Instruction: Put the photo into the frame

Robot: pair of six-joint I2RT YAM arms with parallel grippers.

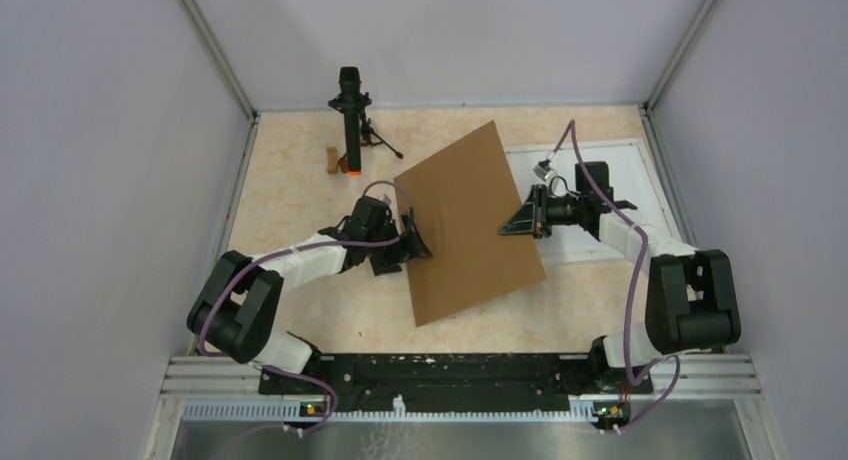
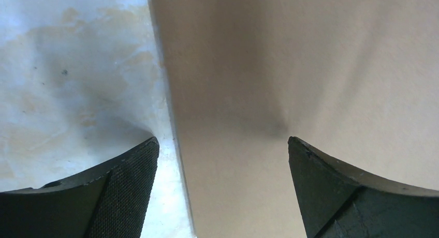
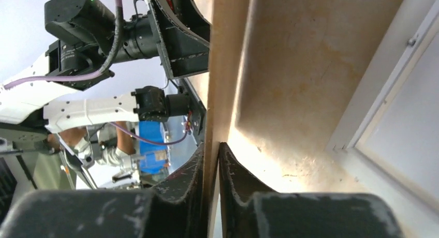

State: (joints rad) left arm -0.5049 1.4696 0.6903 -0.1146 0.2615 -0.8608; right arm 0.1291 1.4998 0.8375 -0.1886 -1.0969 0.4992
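Much is hidden here: the photo we cannot make out in any view. A plain brown cardboard sheet, matte and smooth, fills the middle of the overhead view and covers the near-left corner of the thin white rectangular frame. The frame lies flat at the right rear of the pale, marbled table; the right arm crosses it and hides part of it. In the right wrist view we see the sheet edge-on as a thin tan strip, with the right pincer pressed onto it, one scuffed black finger against each face. Just beside it runs a flat white frame rail with a small metal clip, cut off by the picture edge. The left pincer stands spread wide at the sheet's left edge. One textured rubber pad hangs over the table and the other finger over the cardboard, and we cannot tell whether either touches. A soft shadow lies on the table along that edge. At the rear left stand a black upright device on tripod legs and a small wooden block.
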